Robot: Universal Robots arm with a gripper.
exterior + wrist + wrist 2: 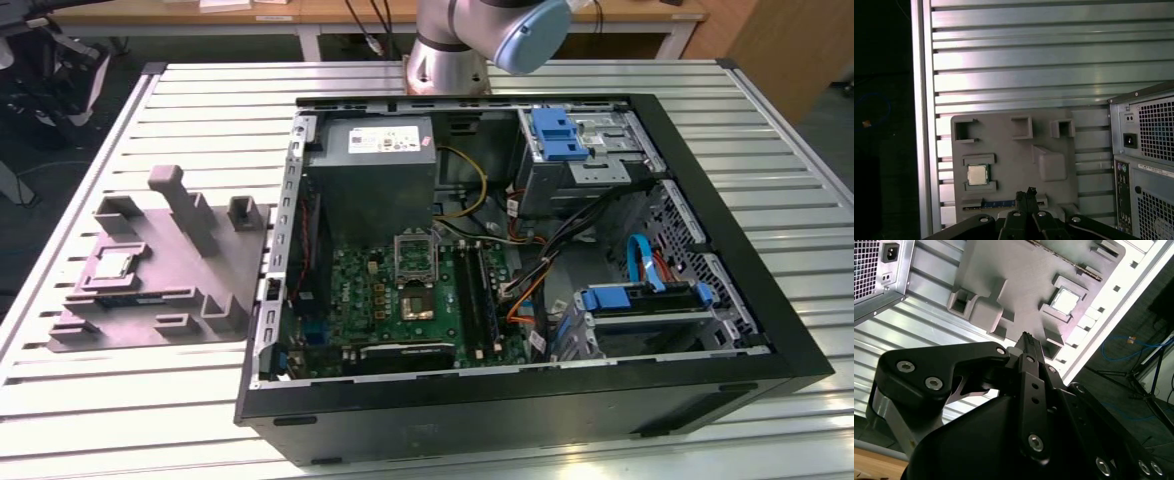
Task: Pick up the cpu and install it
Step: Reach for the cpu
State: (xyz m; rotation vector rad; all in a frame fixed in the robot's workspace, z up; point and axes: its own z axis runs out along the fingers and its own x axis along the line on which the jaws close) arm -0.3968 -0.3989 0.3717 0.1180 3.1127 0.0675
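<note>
The cpu (111,263) is a small silvery square lying flat in a recess of the grey moulded tray (160,290), at the exterior view's left beside the computer case. In both wrist views the cpu (977,174) (1066,301) rests in the tray (1009,150) (1019,270), untouched. My gripper (1027,193) (1027,339) hangs well above the tray's middle part, off to one side of the cpu. Its black fingertips are pressed together with nothing between them. The silver-framed socket (415,300) sits on the green motherboard inside the case.
The open black computer case (694,370) holds a power supply, drive bays, cables and memory sticks. Its rear panel (1149,165) stands close beside the tray. The slatted metal table (1029,65) ends at an edge rail (924,100) near the tray, with dark floor beyond.
</note>
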